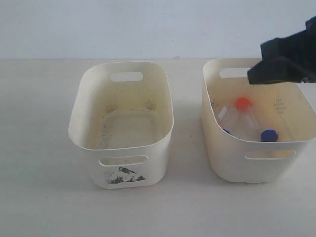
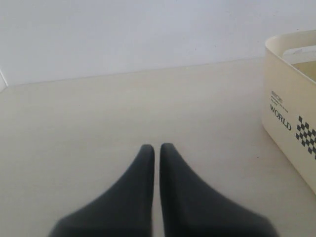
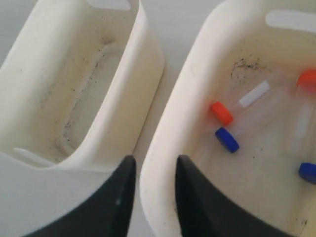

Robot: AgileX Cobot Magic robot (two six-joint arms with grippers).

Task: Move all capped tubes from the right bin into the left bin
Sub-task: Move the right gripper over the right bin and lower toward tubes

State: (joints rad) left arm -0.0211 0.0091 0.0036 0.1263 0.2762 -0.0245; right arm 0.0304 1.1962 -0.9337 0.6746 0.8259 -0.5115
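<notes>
The right bin (image 1: 232, 158) holds the capped tubes: an orange-red cap (image 1: 242, 102) and two dark blue caps (image 1: 269, 135) (image 1: 226, 131) show. The right wrist view shows two orange-red caps (image 3: 221, 112) (image 3: 308, 78) and two blue caps (image 3: 226, 139) (image 3: 308, 171); one may be a reflection. My right gripper (image 3: 155, 160) is open and empty, above the right bin's rim (image 3: 197, 64), which passes between its fingers. The right arm (image 1: 286, 54) hangs over that bin's back corner. The left bin (image 1: 89, 143) holds no tubes. My left gripper (image 2: 157, 146) is shut over bare table.
The two tubs stand side by side with a narrow strip of table (image 1: 187, 148) between them. In the left wrist view a cream tub wall (image 2: 286, 84) with a black-and-white "WORLD" checker sticker stands off to one side. A pale wall (image 1: 148, 24) rises behind the table.
</notes>
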